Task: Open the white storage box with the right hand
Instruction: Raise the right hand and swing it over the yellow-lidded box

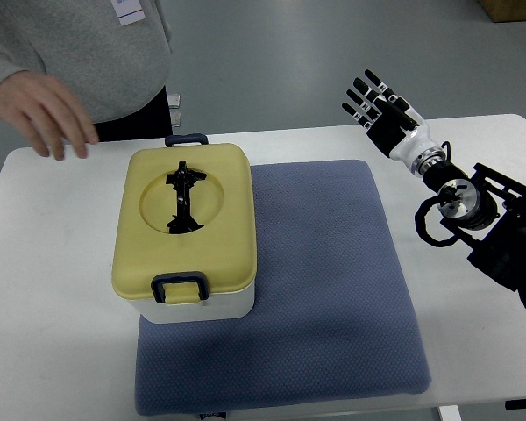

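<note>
**Desk:** Top view: what frames the work area?

**Photographer:** A white table (61, 351) fills the frame, its far edge running across the upper part of the picture and its near edge cut off at the bottom. A blue-grey mat (333, 298) covers the centre, reaching almost to the near edge. Bare tabletop lies open to the left of the mat and in a strip to its right.

**Desk:** Where is the box?

**Photographer:** The white storage box (193, 230) sits on the mat's left side, overhanging the mat's left edge onto the table. Most of the mat to its right is open cloth.

**Desk:** Its look?

**Photographer:** A white body under a pale yellow lid, closed. A black handle lies folded in a round recess in the lid's top. Dark blue latches sit at the near and far ends.

**Desk:** The robot?

**Photographer:** The right hand (379, 107) hovers over the table's far right edge, well apart from the box, its black fingers (361, 98) extended straight and holding nothing. Its arm enters from the right edge.

**Desk:** Anyone else?

**Photographer:** A person in a grey sweater stands at the far left; the person's hand (42, 114) hangs with fingers spread over the table's far-left corner, near the box but not touching it.
</note>
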Action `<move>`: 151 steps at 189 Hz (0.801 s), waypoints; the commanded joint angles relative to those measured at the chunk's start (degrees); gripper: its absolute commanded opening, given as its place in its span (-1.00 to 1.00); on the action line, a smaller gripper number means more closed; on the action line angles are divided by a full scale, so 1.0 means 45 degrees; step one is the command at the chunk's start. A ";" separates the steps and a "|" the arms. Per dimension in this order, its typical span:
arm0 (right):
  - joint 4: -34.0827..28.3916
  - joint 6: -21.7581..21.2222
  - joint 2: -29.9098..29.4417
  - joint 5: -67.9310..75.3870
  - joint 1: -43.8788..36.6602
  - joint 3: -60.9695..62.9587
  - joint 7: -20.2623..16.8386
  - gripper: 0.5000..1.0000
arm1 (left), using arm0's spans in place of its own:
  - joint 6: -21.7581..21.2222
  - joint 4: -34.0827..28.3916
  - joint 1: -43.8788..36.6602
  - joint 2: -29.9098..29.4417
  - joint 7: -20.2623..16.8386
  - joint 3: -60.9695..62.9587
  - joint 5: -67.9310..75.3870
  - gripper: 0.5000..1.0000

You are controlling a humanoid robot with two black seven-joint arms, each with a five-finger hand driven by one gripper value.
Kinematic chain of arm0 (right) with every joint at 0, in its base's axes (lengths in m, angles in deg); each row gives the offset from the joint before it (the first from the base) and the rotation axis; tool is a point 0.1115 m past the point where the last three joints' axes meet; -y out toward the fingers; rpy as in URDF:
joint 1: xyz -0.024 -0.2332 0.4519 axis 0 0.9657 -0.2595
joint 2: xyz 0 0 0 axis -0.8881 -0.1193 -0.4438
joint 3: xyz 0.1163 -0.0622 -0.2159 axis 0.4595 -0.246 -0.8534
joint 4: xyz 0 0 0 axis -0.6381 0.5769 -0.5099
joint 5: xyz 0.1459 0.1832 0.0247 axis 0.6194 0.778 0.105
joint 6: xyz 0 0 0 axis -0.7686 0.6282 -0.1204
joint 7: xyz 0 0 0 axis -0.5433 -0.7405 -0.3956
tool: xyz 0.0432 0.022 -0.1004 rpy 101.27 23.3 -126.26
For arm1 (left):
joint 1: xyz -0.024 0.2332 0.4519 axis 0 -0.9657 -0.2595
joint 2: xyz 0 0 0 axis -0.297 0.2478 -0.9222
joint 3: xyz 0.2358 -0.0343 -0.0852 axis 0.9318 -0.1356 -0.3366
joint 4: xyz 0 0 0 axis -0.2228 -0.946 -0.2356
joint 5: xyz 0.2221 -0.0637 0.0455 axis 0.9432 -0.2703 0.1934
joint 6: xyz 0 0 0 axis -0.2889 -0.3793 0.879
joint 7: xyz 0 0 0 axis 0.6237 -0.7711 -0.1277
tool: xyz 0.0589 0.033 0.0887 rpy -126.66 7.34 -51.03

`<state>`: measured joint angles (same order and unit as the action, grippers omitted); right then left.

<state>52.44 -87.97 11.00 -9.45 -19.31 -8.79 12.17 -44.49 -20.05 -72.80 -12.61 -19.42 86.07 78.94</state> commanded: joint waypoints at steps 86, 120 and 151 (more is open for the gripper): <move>-0.0039 -0.0156 0.0086 -0.1822 -0.0586 -0.0195 -0.0371 0.70 | 0.0005 0.0000 -0.0001 0.0000 0.0000 0.0034 -0.0022 1.00; -0.0156 -0.0683 0.0222 -0.7560 -0.1757 -0.0292 -0.1093 0.70 | 0.0005 0.0000 -0.0001 0.0000 0.0000 0.0034 -0.0022 1.00; -0.0703 -0.2266 0.0730 -1.2623 -0.3243 -0.0859 -0.1230 0.70 | 0.0005 0.0000 -0.0001 0.0000 0.0000 0.0034 -0.0003 1.00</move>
<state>50.95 -93.69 12.65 -52.35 -29.45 -10.99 6.89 -44.48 -20.06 -72.82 -12.61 -19.42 86.21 78.83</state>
